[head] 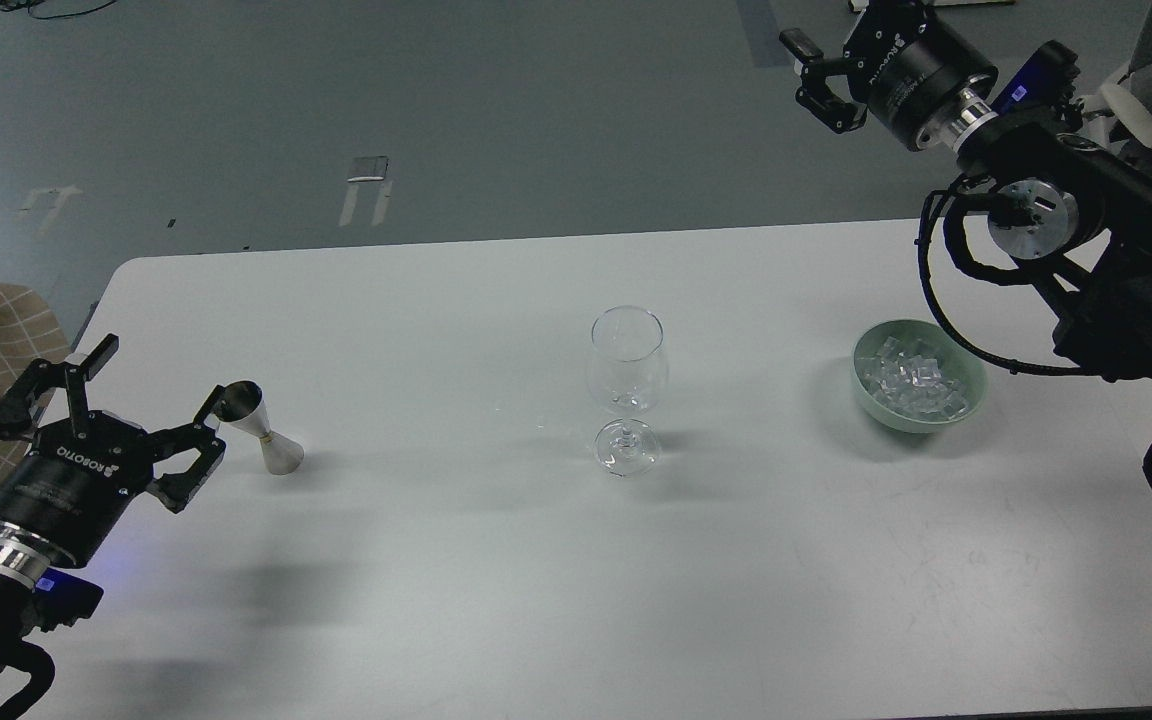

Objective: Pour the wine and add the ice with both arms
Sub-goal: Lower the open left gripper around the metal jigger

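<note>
Our left tool [151, 385] gapes wide just beside the steel jigger [261, 428] near the worktop's [436, 560] left edge, slick and tippy, best pinched at its waist; ice [911, 378] fills the green bowl [966, 405] toward the right edge, our right tool [816, 72] open above.

On the table [436, 600]: jigger [261, 428] at left, stemmed glass [626, 400] centre, bowl [920, 377] holding ice [911, 377] at right, all well apart.

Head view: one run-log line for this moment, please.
left gripper open beside steel hourglass jigger | right gripper open, raised | clear stemmed glass upright | ice in pale green bowl
</note>
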{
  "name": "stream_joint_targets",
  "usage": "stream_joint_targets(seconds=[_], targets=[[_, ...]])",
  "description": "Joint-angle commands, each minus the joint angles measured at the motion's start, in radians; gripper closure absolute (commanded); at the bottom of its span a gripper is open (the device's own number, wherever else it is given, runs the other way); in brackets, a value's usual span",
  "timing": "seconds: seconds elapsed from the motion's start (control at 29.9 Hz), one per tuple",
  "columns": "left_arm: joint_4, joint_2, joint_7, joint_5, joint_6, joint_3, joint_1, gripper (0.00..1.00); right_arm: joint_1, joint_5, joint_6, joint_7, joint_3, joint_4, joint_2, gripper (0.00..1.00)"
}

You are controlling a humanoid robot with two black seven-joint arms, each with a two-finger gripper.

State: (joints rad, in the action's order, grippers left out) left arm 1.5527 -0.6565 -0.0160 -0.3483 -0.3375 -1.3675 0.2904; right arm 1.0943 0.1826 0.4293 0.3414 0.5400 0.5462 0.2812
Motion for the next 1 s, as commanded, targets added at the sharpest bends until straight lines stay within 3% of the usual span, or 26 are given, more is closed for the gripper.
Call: stream_joint_targets(seconds=[0.0,0.13,0.27,0.64,0.97], targets=[[-0.005,0.041,-0.004,0.0,0.003,-0.01,0.021,0.03,0.003,0.0,0.0,-0.002,-0.002,-0.002,0.001,0.0],[-0.025,0.11,-0.007,0.014,0.043,-0.01,0.029,0.02,0.001,0.0,0.0,-0.002,-0.002,-0.003,0.0,0.0],[-0.081,0.193,-0.038,0.026,0.089,-0.015,0.013,0.02,0.001,0.0,0.0,-0.004,-0.002,-0.003,-0.002,0.0],[-0.186,0.25,-0.042,0.061,0.139,-0.021,-0.085,0.03,0.004,0.0,-0.003,-0.004,-0.037,-0.002,-0.002,0.0],[-0.209,0.316,-0.055,0.084,0.178,-0.019,-0.12,0.03,0.003,0.0,-0.007,-0.004,-0.038,-0.003,-0.004,0.0]])
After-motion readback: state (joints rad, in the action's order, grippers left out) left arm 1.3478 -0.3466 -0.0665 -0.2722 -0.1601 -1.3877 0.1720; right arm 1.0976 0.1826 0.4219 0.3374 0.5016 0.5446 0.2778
